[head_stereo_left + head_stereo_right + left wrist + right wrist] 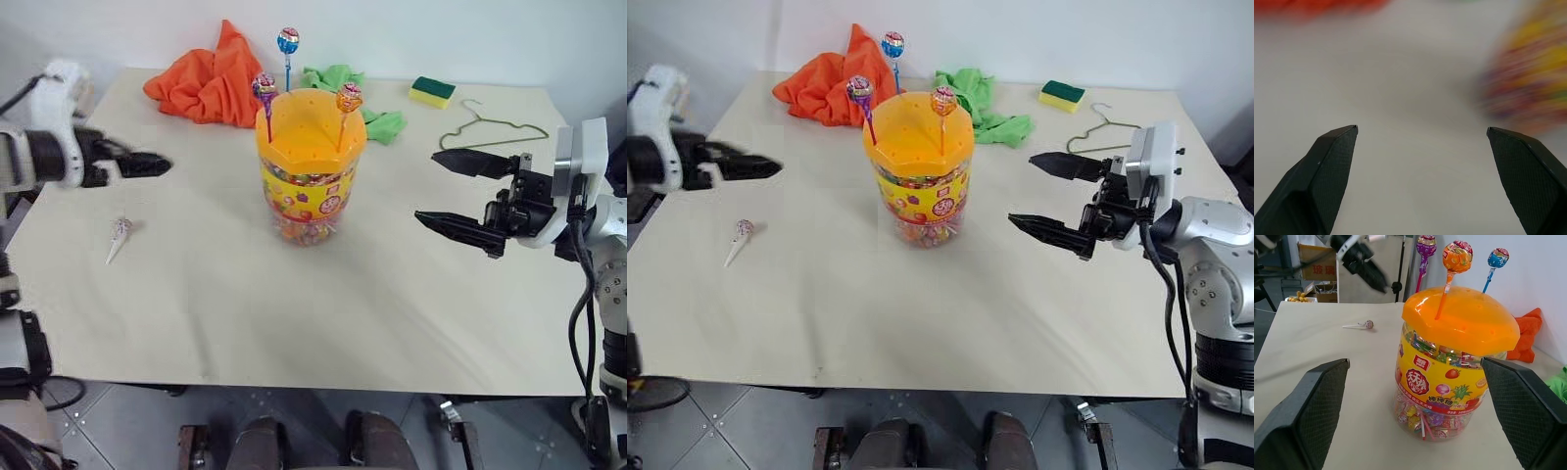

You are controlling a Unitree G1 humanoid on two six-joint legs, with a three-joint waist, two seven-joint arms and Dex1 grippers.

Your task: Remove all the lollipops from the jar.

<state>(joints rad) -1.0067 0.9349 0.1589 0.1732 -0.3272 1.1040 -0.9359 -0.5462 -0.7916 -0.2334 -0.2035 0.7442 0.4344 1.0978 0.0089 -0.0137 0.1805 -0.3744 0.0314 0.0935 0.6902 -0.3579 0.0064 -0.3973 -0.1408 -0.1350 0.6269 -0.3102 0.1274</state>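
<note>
The jar (304,201), a clear cylinder with a yellow label and an orange domed lid (311,129), stands upright in the middle of the table. Three lollipops stick up from the lid: a blue one (287,41) at the back, a purple one (265,86) on the left and an orange one (349,97) on the right. Another lollipop (120,231) lies on the table left of the jar. My left gripper (1422,129) is open and empty, above the table's left side, pointing toward the jar. My right gripper (427,188) is open to the right of the jar, fingers aimed at it.
An orange cloth (206,83) and a green cloth (367,103) lie behind the jar. A yellow-green sponge (432,91) and a green wire hanger (490,127) sit at the back right. The beige table (294,323) ends at its front edge near me.
</note>
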